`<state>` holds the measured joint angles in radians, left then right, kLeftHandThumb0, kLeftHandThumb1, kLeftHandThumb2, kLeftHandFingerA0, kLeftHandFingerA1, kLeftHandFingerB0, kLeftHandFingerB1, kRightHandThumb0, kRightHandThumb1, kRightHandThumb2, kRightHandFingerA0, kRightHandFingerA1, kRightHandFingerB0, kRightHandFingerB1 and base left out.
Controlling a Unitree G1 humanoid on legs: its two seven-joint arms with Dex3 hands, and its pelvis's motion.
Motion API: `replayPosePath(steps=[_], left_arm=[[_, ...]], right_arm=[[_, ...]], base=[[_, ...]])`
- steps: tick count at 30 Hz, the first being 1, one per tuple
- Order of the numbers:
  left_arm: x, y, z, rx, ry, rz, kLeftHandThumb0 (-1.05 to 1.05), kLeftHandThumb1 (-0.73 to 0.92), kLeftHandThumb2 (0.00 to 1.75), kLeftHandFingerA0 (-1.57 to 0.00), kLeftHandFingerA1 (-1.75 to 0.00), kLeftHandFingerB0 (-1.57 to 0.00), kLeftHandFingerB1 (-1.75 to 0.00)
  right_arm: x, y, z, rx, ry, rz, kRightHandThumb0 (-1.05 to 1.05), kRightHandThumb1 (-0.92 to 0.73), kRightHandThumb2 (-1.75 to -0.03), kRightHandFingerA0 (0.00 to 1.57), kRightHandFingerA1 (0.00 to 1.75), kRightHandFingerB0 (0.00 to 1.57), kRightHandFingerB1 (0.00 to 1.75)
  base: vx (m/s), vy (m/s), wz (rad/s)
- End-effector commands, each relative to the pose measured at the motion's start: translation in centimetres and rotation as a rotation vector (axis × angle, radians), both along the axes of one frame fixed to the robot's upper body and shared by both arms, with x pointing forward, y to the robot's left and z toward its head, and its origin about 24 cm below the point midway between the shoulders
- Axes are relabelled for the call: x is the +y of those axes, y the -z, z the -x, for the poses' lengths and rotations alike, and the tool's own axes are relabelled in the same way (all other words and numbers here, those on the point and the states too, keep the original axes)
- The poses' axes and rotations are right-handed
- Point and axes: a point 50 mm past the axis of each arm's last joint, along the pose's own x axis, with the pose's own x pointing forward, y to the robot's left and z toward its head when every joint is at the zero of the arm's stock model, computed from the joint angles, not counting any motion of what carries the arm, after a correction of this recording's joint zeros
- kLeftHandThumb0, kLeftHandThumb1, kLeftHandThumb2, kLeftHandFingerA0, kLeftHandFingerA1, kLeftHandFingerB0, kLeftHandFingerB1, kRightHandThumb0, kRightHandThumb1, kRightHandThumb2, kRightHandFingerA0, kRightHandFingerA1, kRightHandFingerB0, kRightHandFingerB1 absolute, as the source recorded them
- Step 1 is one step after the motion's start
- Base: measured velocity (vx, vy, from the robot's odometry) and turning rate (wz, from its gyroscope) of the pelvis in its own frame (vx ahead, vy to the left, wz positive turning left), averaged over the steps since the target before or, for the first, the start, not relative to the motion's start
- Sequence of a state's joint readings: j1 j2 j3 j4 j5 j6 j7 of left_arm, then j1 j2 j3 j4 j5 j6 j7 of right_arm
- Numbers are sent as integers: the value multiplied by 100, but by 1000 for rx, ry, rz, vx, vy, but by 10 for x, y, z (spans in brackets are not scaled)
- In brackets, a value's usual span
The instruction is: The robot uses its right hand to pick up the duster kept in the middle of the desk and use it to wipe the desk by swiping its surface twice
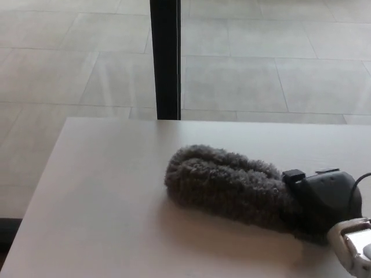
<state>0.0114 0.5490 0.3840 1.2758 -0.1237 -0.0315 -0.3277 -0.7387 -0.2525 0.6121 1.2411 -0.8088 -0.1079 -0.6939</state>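
Note:
A grey fluffy duster (pixel 229 184) lies across the pale desk (pixel 104 202), its head pointing up and to the left. My right hand (pixel 324 200) is shut on the duster's right end, black fingers wrapped over the fluff. The white wrist shows at the lower right corner. The duster's handle is hidden under the hand. My left hand does not show.
A black vertical post (pixel 166 58) stands just behind the desk's far edge. Beyond it lies a grey tiled floor (pixel 261 63). The desk's left edge runs diagonally at the picture's left.

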Motion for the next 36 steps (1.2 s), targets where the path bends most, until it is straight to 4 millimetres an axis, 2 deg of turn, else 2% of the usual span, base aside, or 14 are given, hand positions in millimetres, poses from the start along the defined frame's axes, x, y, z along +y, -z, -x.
replayPosePath(steps=[1, 2, 5, 8, 12, 16, 18, 19, 25, 26, 28, 29, 31, 36], left_arm=[[5, -6, -1, -41, 27, -28, -52, 76, 62, -39, -61, -49, -50], [5, -7, 0, -44, 28, -25, -52, 76, 62, -37, -61, -48, -50], [5, -6, 1, -46, 3, -21, -50, 75, 61, -39, -60, -49, -50], [6, -6, 3, -40, 2, -17, -50, 76, 62, -41, -60, -47, -49], [8, -7, 4, -33, -7, -26, -51, 74, 61, -44, -63, -52, -52], [7, -6, 6, -21, 0, -34, -50, 77, 63, -44, -60, -48, -48], [7, -6, 7, -21, -2, -32, -51, 79, 63, -44, -59, -47, -47], [8, -7, 7, -26, -2, -31, -52, 76, 62, -41, -61, -47, -49], [9, -7, 7, -38, -36, -25, -51, 72, 62, -42, -60, -47, -47], [8, -7, 6, -30, -21, -35, -51, 75, 62, -44, -62, -48, -48], [10, -8, 6, -27, -20, -39, -52, 74, 62, -45, -61, -47, -47], [10, -8, 5, -20, -14, -40, -53, 75, 62, -43, -59, -46, -46], [9, -8, 5, -21, -12, -35, -52, 75, 62, -43, -58, -45, -46], [10, -9, 5, -29, -2, -33, -52, 75, 62, -41, -61, -45, -48]], right_arm=[[-132, 11, 43, 252, 904, -527, -47, -70, -64, 77, 141, 75, 93], [-136, 9, 45, 238, 916, -541, -41, -74, -64, 78, 165, 65, 135], [-153, 5, 53, 203, 974, -590, -42, -74, -62, 66, 122, 67, 61], [-165, 0, 59, 128, 1049, -690, -38, -73, -64, 80, 151, 70, 97], [-174, -2, 65, 89, 1078, -727, -36, -71, -66, 83, 147, 71, 88], [-182, -2, 72, 85, 1106, -709, -39, -70, -61, 79, 133, 7, 43], [-183, -1, 75, 77, 1108, -677, -29, -43, -92, 93, 108, 7, 51], [-184, 0, 76, 78, 1108, -681, -36, -66, -59, 83, 111, 65, 59], [-189, 4, 85, 97, 1116, -666, -32, -72, -61, 65, 109, 47, 54], [-192, 5, 89, 133, 1083, -577, -31, -70, -63, 61, 138, 12, 42], [-192, 7, 90, 146, 1079, -566, -35, -72, -64, 61, 142, 35, 45], [-195, 10, 95, 186, 1080, -532, -37, -77, -62, 55, 92, 44, 46], [-197, 10, 98, 214, 1090, -512, -37, -72, -61, 63, 86, 62, 48], [-194, 11, 95, 211, 1104, -540, -42, -70, -61, 68, 107, 51, 53]], base=[[0, 0, 0], [0, 0, 0], [0, 0, 0], [0, 0, 0], [0, 0, 0], [0, 0, 0], [0, 0, 0], [0, 0, 0], [0, 0, 0], [0, 0, 0], [0, 0, 0], [0, 0, 0], [0, 0, 0], [0, 0, 0]])
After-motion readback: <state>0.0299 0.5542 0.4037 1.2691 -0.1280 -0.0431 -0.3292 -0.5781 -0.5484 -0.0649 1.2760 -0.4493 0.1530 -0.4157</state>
